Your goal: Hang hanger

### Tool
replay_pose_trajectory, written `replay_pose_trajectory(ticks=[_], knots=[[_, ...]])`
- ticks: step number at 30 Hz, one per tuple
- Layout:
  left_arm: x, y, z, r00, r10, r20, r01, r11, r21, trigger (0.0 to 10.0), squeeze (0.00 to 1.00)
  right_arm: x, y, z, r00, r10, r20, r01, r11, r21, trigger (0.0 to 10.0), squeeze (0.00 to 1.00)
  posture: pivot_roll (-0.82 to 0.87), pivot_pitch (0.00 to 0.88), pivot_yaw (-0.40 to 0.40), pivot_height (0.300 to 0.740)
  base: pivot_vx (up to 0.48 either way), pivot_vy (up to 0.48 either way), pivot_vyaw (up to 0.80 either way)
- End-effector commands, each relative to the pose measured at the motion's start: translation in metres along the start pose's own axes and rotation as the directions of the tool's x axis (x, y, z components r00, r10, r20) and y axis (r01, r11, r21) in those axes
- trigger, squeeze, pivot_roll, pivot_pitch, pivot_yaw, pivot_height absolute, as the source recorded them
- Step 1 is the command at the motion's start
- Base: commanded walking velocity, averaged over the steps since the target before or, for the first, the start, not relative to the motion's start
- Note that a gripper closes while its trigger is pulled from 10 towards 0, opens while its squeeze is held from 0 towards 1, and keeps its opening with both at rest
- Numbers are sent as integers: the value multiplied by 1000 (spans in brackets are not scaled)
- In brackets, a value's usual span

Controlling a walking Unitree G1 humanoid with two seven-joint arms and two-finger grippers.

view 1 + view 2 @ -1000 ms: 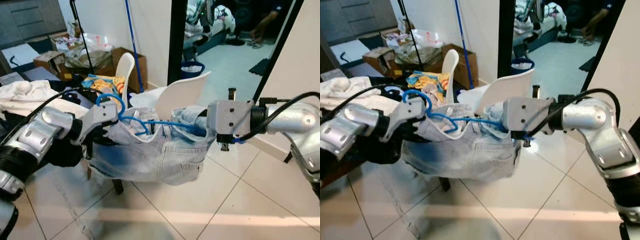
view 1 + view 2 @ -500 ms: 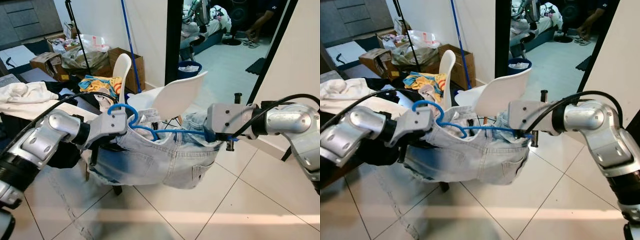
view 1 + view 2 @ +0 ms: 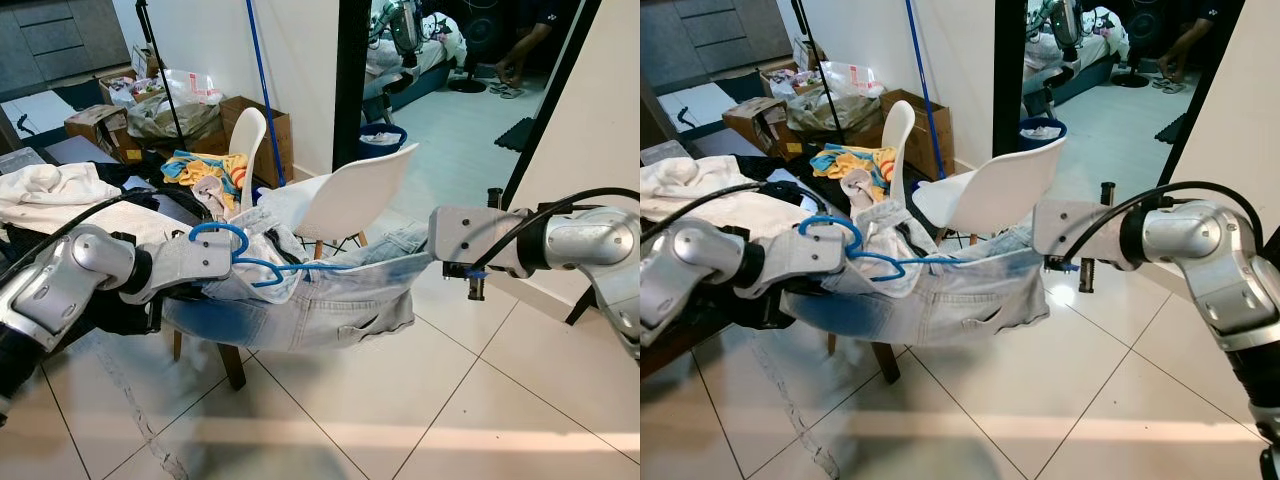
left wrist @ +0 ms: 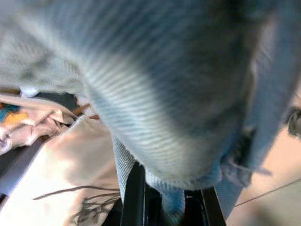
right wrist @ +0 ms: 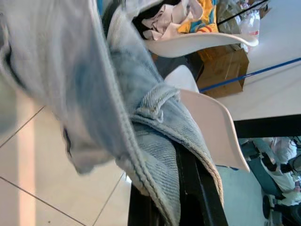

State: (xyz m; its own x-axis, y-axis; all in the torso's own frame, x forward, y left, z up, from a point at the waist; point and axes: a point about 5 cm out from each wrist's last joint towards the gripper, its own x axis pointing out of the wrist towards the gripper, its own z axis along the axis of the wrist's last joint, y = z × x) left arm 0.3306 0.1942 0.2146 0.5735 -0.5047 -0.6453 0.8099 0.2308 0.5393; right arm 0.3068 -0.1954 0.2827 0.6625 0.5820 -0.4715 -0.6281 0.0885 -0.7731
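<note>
Against the white wall stands an open cardboard box (image 3: 262,128) with clear plastic bags (image 3: 172,100) heaped beside it, and a second box (image 3: 92,124) sits nearer the left edge of the floor. Through the doorway a blue bucket (image 3: 381,140) holds pale cloth.

The left gripper (image 3: 222,263) clamps one end of the denim shorts (image 3: 320,300) together with the blue hanger (image 3: 240,262), whose hook curls up just above the gripper. In the left wrist view the black fingers (image 4: 134,197) are closed tightly with a fold of denim pinched between them. The right gripper (image 3: 440,262) grips the other end of the shorts at the waistband; in the right wrist view its fingers (image 5: 195,188) are pressed together on a thick denim seam. The shorts hang stretched between the two grippers, sagging in the middle above the tiled floor (image 3: 420,400), and the hanger's bar runs along the top edge of the cloth toward the right gripper.

Just behind the shorts stand two white chairs (image 3: 355,190), one carrying crumpled clothes (image 3: 205,170) in yellow and blue. At the left edge of the scene a dark table (image 3: 70,150) bears a pile of white laundry (image 3: 55,190). A blue pole (image 3: 262,80) leans on the wall near the box. A person (image 3: 525,40) sits in the far room.
</note>
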Motion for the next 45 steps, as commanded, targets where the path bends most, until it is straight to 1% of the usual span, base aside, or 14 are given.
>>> replay_pose_trajectory(ticks=[1,6,9,10,12,18,24,31,32,33,36,39,40,45], knots=[[8,-5,0,999,17,-35,-19,999,-32,0,0,-5,-9,10,998,-56,39,57,998,-11,0,0,-7,30,8,740,0,0,0],[22,-11,11,999,11,-44,-10,1000,19,0,0,2,-11,17,995,-72,72,72,997,1,0,0,-9,29,10,740,0,0,0],[35,-9,18,996,75,-54,-74,997,18,0,0,11,-11,38,979,-83,188,76,996,46,0,0,-10,27,9,740,0,0,0],[41,-4,20,986,152,-74,-151,988,13,0,0,17,-8,56,955,-73,287,51,995,84,0,0,-14,30,12,740,0,0,0],[43,1,20,975,199,-94,-198,980,27,0,0,19,-6,65,943,-62,326,32,995,96,0,0,-14,30,12,740,0,0,0],[48,5,32,937,343,-65,-346,938,-28,0,0,35,-3,67,958,-55,283,9,987,161,0,0,-17,34,8,740,0,0,0],[50,-2,46,940,340,10,-340,940,-15,0,0,44,-3,57,975,-83,204,41,979,202,0,0,-9,34,5,740,0,0,0],[52,-9,71,924,321,206,-334,942,29,0,0,47,-5,37,990,-118,80,98,969,225,0,0,-5,30,3,740,0,0,0],[51,-14,83,907,297,298,-339,936,99,0,0,47,-5,31,991,-121,49,107,968,228,0,0,-9,30,2,740,0,0,0],[51,-14,83,907,297,298,-339,936,99,0,0,47,-5,31,991,-121,49,107,968,228,0,0,-9,30,2,740,0,0,0],[49,-37,97,884,150,443,-254,949,187,353,0,46,-7,22,991,-131,-1,128,967,221,0,0,-9,27,0,740,0,0,0],[48,-49,98,878,68,473,-193,956,221,980,0,44,-9,15,990,-135,-38,140,969,204,0,0,-6,25,-2,740,0,0,0],[47,-59,94,882,0,471,-133,959,249,118,0,42,-11,9,988,-139,-68,149,970,190,0,0,-5,24,-3,740,0,0,0],[44,-68,83,895,-51,443,-70,965,254,0,0,34,-16,-6,980,-139,-139,159,976,149,0,0,-4,24,-7,740,0,0,0]])
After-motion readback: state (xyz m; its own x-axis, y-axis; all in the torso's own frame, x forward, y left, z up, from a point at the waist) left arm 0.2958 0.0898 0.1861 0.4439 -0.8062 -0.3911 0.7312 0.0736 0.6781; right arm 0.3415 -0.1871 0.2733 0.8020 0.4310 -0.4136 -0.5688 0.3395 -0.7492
